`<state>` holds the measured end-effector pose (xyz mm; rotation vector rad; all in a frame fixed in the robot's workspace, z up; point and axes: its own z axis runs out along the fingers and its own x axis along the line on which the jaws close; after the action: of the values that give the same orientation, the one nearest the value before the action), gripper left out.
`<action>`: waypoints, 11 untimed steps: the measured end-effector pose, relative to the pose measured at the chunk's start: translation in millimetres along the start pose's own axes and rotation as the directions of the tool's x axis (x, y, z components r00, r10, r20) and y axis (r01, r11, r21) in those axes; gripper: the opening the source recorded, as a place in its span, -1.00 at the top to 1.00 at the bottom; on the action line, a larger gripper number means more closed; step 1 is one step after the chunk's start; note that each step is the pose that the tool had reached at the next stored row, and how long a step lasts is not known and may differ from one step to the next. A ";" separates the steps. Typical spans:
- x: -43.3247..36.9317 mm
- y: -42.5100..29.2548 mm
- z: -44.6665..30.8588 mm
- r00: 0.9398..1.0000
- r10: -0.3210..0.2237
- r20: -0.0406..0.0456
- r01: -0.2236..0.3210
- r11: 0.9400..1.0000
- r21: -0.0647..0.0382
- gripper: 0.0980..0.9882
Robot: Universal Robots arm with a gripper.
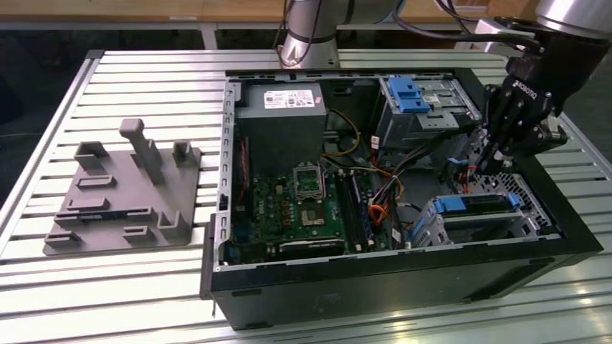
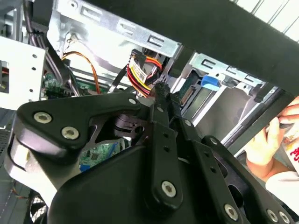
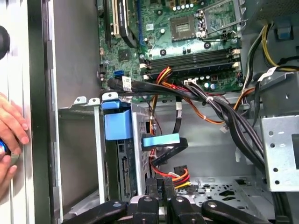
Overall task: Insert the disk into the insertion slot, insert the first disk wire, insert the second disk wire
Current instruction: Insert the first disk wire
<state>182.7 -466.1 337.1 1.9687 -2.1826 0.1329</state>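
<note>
The disk [image 1: 475,205], in its blue caddy [image 3: 117,124], sits inside the insertion slot [image 1: 497,223], a silver perforated cage at the case's front right. Its connector end [image 3: 124,173] faces the open bay. My gripper [image 1: 486,169] reaches down into the case just behind the cage. In both wrist views its narrow fingers [image 3: 153,185] are shut on the plug of a disk wire [image 2: 141,73] with red, yellow and black leads. That plug hangs a short way from the disk's connectors [image 2: 186,96]. A second black wire with a light-blue tab [image 3: 160,140] lies beside the caddy.
A taller grey cage with a blue latch [image 1: 413,95] stands at the back right. Cable bundles [image 3: 219,109] cross above the motherboard [image 1: 297,208]. A person's hands are just beyond the case's edge. A grey fixture [image 1: 125,193] lies on the table at the exterior view's left.
</note>
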 end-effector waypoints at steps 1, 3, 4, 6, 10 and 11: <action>0.2 0.2 0.0 1.000 -0.005 0.000 0.005 1.000 0.002 0.84; 0.5 0.3 0.0 1.000 -0.018 0.000 0.018 1.000 0.007 0.84; 0.7 0.3 0.0 0.999 -0.032 0.000 0.032 0.999 0.014 0.84; 0.7 0.3 0.0 0.999 -0.050 0.000 0.050 0.999 0.020 0.84; 4.3 3.9 1.0 0.999 -0.054 0.005 0.054 0.998 0.026 0.84; 5.7 4.5 1.3 0.998 -0.055 0.007 0.054 0.998 0.027 0.84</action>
<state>177.6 -471.3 337.3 2.0440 -2.1400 0.1474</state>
